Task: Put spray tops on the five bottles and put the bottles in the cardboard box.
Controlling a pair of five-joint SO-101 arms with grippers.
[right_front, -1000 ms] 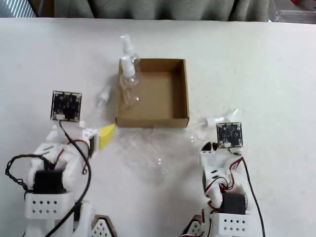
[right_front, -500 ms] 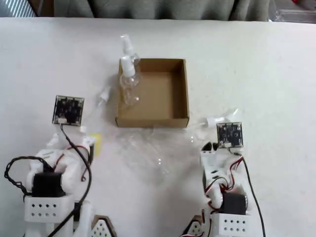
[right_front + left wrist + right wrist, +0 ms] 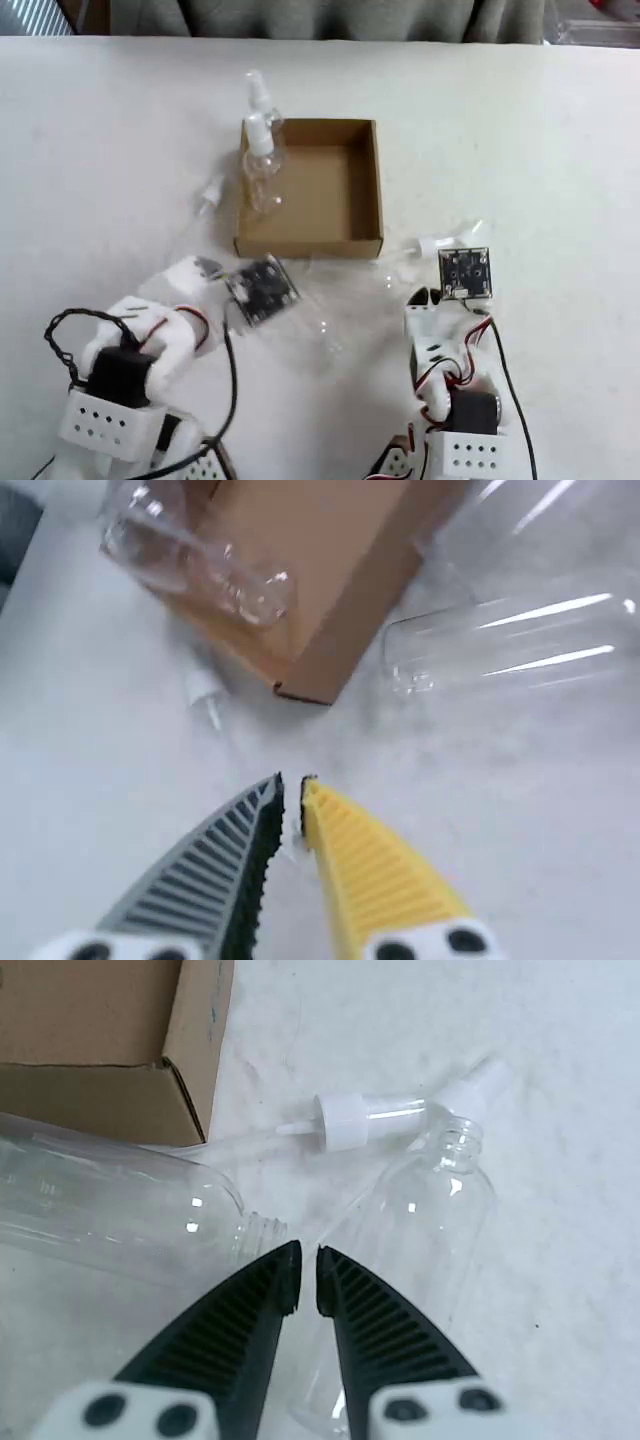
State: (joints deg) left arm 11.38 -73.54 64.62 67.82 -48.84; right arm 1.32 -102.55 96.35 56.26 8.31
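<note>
The open cardboard box [image 3: 330, 190] stands mid-table. Two clear bottles with white spray tops [image 3: 262, 160] stand at its left wall; I cannot tell whether they are inside it. A loose spray top [image 3: 210, 194] lies left of the box. My left gripper [image 3: 291, 783], with grey and yellow fingers, is shut on nothing just short of the box's front left corner [image 3: 300, 685], near an uncapped bottle [image 3: 510, 640] lying on its side. My right gripper [image 3: 303, 1255] is shut and empty between two uncapped bottles [image 3: 120, 1220] [image 3: 425, 1220]. A spray top [image 3: 350, 1120] lies beyond them.
The left arm [image 3: 140, 350] slants toward the box front and the right arm [image 3: 455, 340] stands near the front edge. Clear bottles lie on the table [image 3: 540, 140] in front of the box. Another spray top [image 3: 475, 1085] rests by the right bottle's neck.
The left arm has swung right from the table's left side toward the front of the box. The right arm has not moved.
</note>
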